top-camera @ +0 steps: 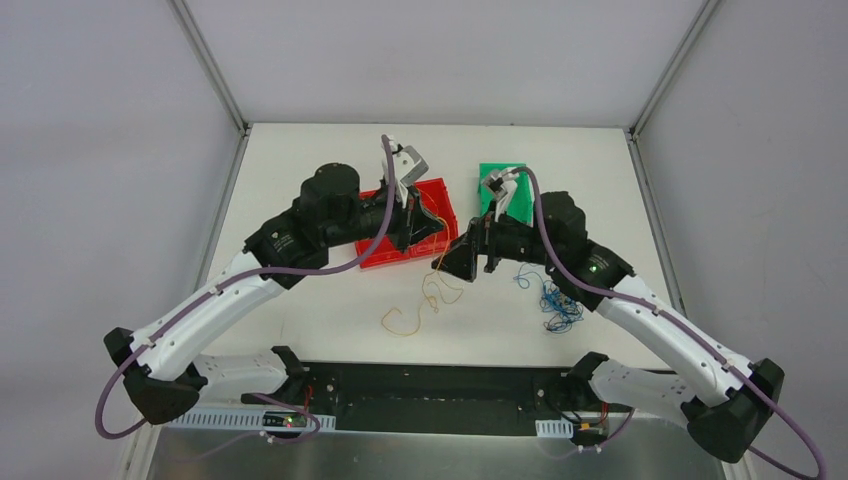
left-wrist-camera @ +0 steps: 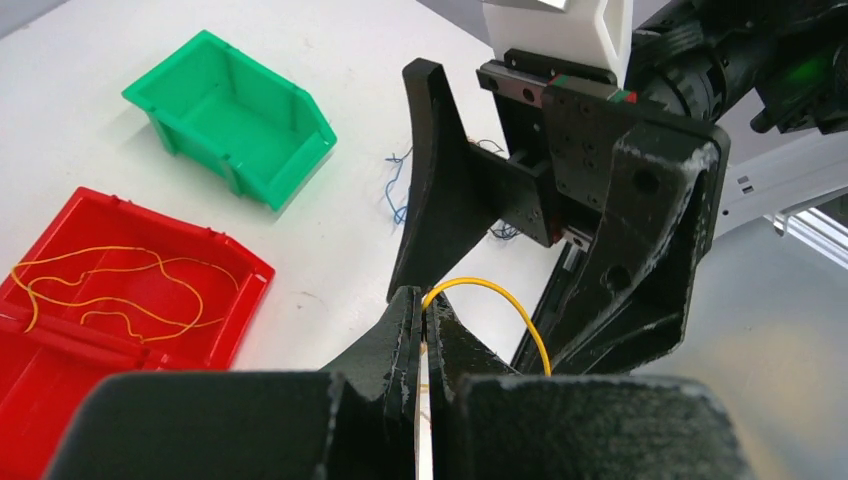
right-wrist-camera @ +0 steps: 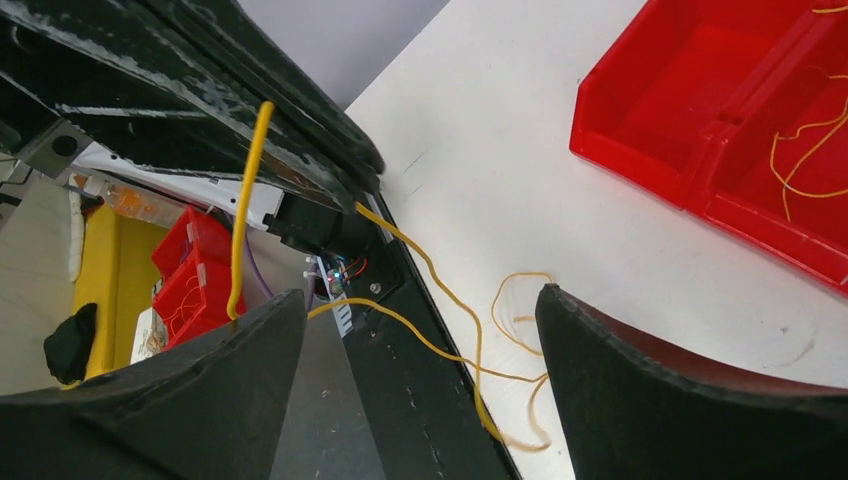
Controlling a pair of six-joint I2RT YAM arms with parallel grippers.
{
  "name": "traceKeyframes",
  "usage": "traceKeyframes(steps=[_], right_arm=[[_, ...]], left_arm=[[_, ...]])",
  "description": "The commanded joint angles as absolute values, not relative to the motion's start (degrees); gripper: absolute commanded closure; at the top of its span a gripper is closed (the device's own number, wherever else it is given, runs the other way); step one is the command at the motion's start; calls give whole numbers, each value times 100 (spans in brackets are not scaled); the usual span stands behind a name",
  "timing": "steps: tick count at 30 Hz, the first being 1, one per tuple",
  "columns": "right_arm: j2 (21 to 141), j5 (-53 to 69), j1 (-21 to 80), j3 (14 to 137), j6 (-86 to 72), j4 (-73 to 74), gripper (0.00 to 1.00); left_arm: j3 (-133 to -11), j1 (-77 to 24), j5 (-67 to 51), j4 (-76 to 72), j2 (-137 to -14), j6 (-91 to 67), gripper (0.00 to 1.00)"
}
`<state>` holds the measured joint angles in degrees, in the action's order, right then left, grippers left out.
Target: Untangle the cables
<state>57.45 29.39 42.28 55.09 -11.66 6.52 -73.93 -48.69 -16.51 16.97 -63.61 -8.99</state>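
Top view: left gripper [top-camera: 435, 230] sits at 12 o'clock of loose yellow cables [top-camera: 433, 288] on the table [top-camera: 300, 300]; blue cables [top-camera: 558, 305] at their 3 o'clock. Left wrist: we see it clenched on a yellow cable [left-wrist-camera: 478, 281], loop arching twd 2 o'clock. Right wrist: right gripper [right-wrist-camera: 420, 292] released, jaws wide; that cable hangs by its 9 o'clock finger.

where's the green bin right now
In the top view the green bin sits far back, right of centre, just right of the red tray.
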Motion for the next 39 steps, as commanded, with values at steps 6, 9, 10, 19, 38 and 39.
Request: traceKeyframes(steps=[6, 9, 10, 19, 38, 39], right_arm=[[5951, 2841, 4483, 5814, -864, 167, 26], [5642, 2321, 4484, 5564, -752, 386, 23], [5476, 2116, 4483, 5435, -748, 411, 21], [4300, 1577, 4474, 4930, -543, 1171, 13], [5433, 2670, 4612, 5687, -772, 383, 42], [5497, 2667, 4618, 5695, -804, 328, 51]], left_arm=[[-7773, -4869, -1952, 1263, -6562, -1351, 100], [-7708, -4869, -1600, 1274, -6442, -1331, 100], [-7683, -4869, -1546, 1268, -6398, -1309, 100], [-7695, -4872, -1711, 1261, -6323, -1293, 100], [-7827, -4874, -2285, 1204, -6746, -1432, 100], [-7831, -4877, -2300, 1204, -6759, -1440, 100]])
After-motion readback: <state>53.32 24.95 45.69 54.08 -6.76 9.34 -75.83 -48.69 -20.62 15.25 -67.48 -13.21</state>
